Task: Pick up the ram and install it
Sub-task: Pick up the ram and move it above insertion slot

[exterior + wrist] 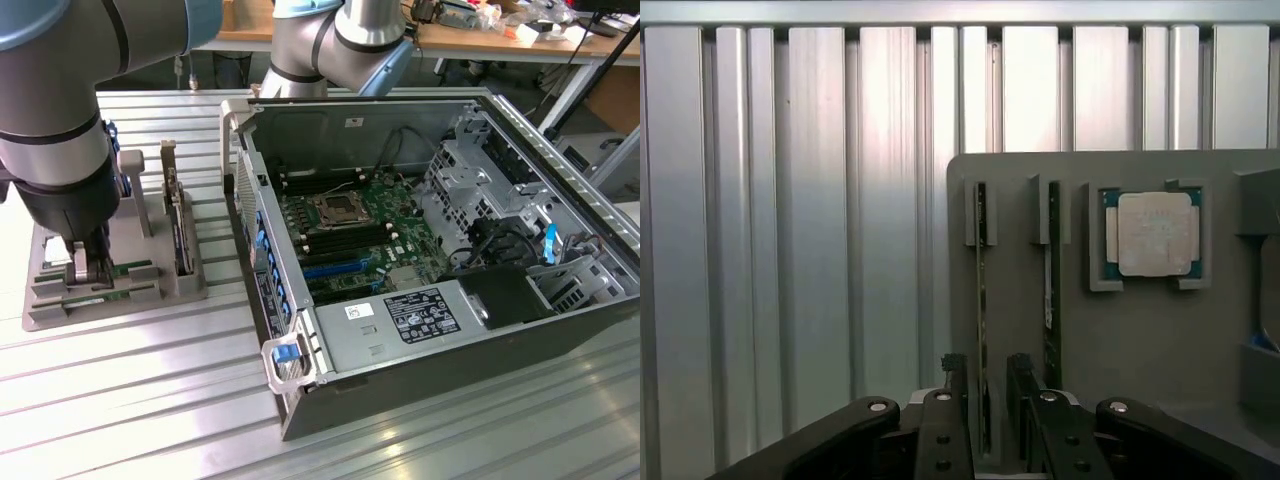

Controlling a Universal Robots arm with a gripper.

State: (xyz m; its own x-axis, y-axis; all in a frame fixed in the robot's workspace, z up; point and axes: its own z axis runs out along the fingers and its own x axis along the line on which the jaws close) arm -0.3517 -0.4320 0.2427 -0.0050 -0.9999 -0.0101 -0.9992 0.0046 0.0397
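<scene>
**— Which step are you on?**
— The pick. My gripper point(986, 372) hangs over the grey holder point(1140, 340), at eight o'clock in the exterior view. My fingers point(943, 430) are partly open, with the ram point(982, 270) standing on edge between them. Nothing is gripped, and I can't tell whether a pad touches it.

**— And its twin?**
— The second stick point(1052, 260) stands just beside it, on the side towards the processor point(1154, 233).

**— What would a grip call for?**
— I'd judge a square close on the thin board's faces, then a straight lift clear of the twin.

**— And around you?**
— A ribbed aluminium table point(150, 400). The open computer case point(560, 150) is at three o'clock with its motherboard point(360, 215) exposed. There are cluttered benches point(500, 30) at one o'clock.
</scene>
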